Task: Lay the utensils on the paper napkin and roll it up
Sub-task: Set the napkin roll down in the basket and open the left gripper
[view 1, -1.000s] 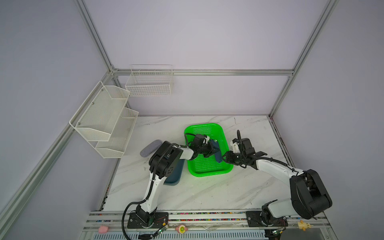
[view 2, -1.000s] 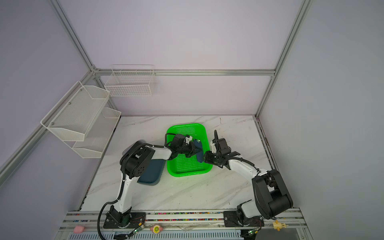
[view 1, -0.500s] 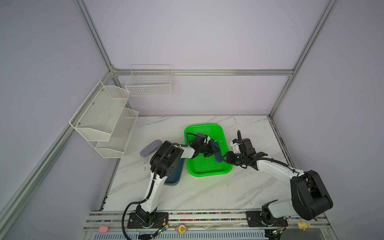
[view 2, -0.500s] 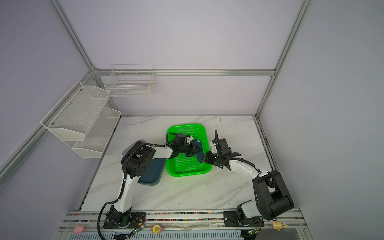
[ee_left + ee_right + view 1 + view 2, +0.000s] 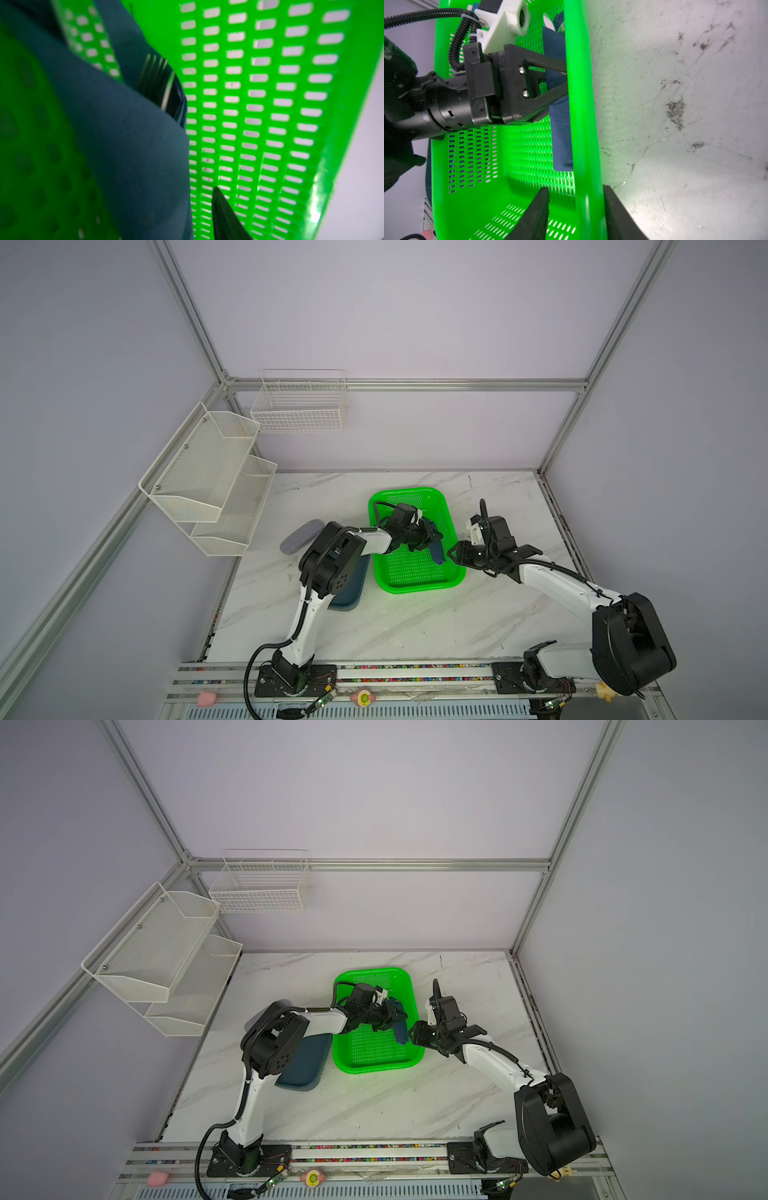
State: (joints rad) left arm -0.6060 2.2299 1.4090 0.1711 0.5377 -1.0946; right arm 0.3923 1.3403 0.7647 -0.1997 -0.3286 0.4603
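Left wrist view, closest in: a matte dark navy paper napkin point(image 5: 128, 145) is rolled into a tube, and from its open end poke the shiny silver metal utensils point(image 5: 154, 83), only fork tines and a bright thin edge showing. The roll lies in a glossy bright green plastic basket point(image 5: 340, 128) with a slotted floor. One tapered black fingertip point(image 5: 222, 212) of the left hand point(image 5: 555, 82) stands clear of the roll, green floor showing between. In the right wrist view that hand's jaws are parted on either side of the roll, which runs along the inside of the basket wall nearest the right arm. The right hand point(image 5: 575, 187) straddles that wall's rim, outer finger against the lip, inner finger inside the basket; whether it clamps the rim I cannot tell. In both top views the left arm folds at a raised elbow and reaches over the basket; the right arm stretches low toward it. Beneath lies a white, grey-veined marble table point(image 5: 415, 626), carrying a dark teal rectangular tray point(image 5: 351, 593) under the left elbow and a grey oblong rounded case point(image 5: 299, 537) beyond. White mesh shelves point(image 5: 208, 477) and a white wire rack point(image 5: 299, 410) hang on pale lilac walls.
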